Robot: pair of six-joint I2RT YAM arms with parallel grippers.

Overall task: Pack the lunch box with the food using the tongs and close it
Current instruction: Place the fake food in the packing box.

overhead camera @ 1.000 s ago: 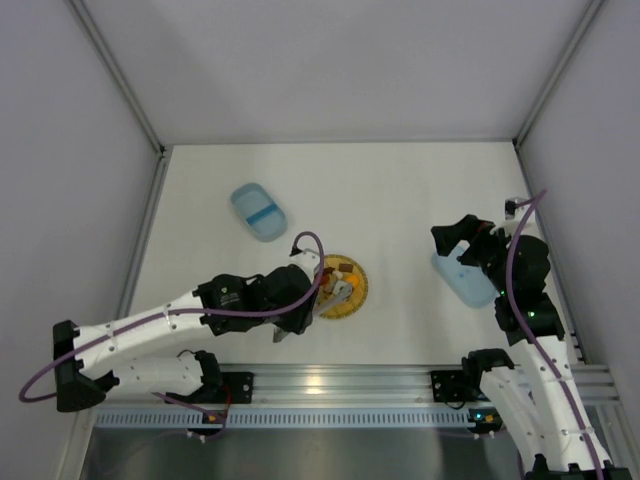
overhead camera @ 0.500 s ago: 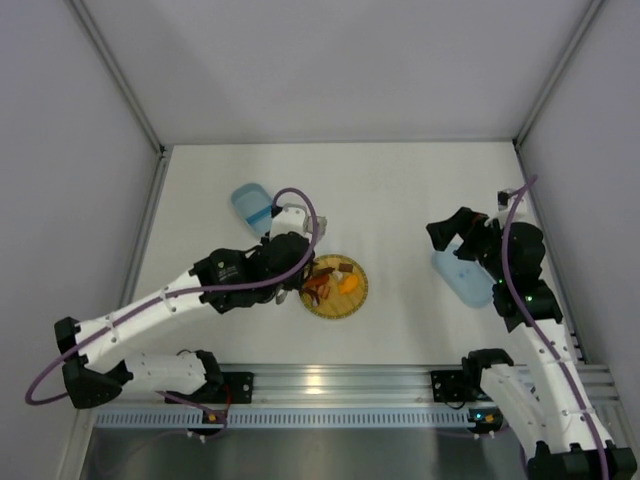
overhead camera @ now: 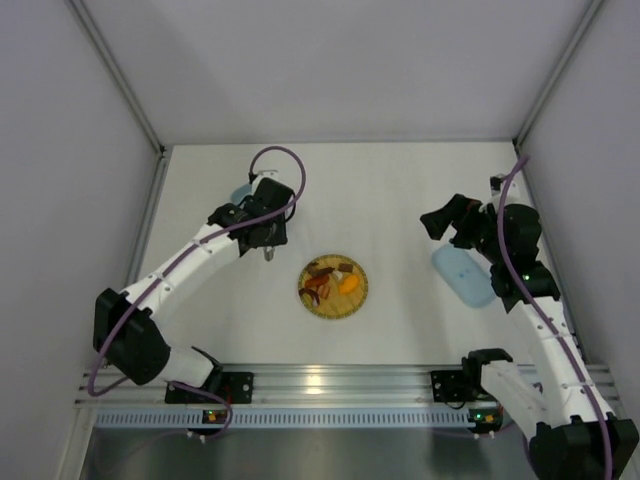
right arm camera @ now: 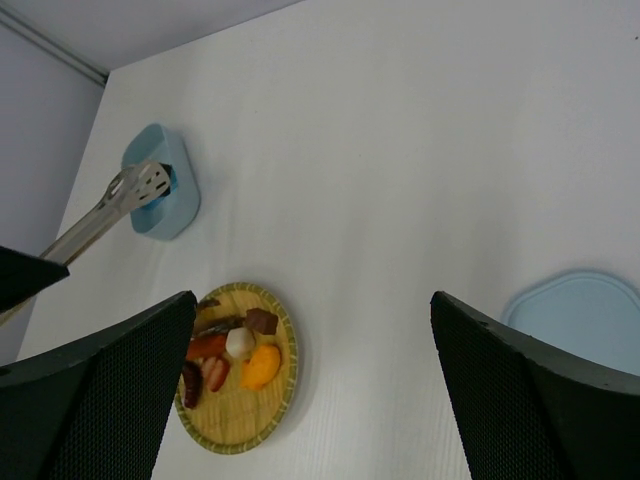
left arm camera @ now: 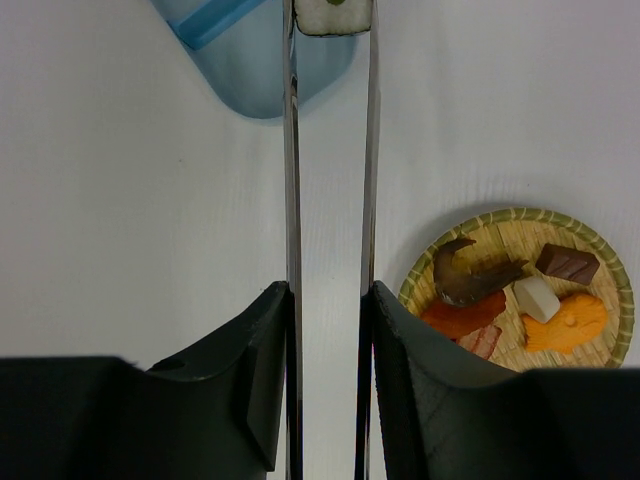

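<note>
My left gripper point(left arm camera: 330, 290) is shut on the silver tongs point(left arm camera: 291, 180), whose two arms run forward between my fingers. At their tips the tongs pinch a white piece of food point(left arm camera: 335, 14) over the near end of the light-blue lunch box point(left arm camera: 250, 70). From above, the left gripper point(overhead camera: 264, 236) covers most of the lunch box point(overhead camera: 240, 192). More food, including an orange piece point(left arm camera: 565, 322), lies on the yellow woven plate point(overhead camera: 334, 312). My right gripper point(overhead camera: 450, 222) hangs open and empty beside the blue lid point(overhead camera: 462, 277).
The plate point(right arm camera: 232, 432) sits at the table's middle, with the lunch box point(right arm camera: 160, 185) at the back left and the lid point(right arm camera: 575, 315) at the right. White walls close in the table on three sides.
My left arm has swung from the plate up and left to the lunch box, carrying the tongs. The right gripper has shifted slightly, staying beside the lid.
</note>
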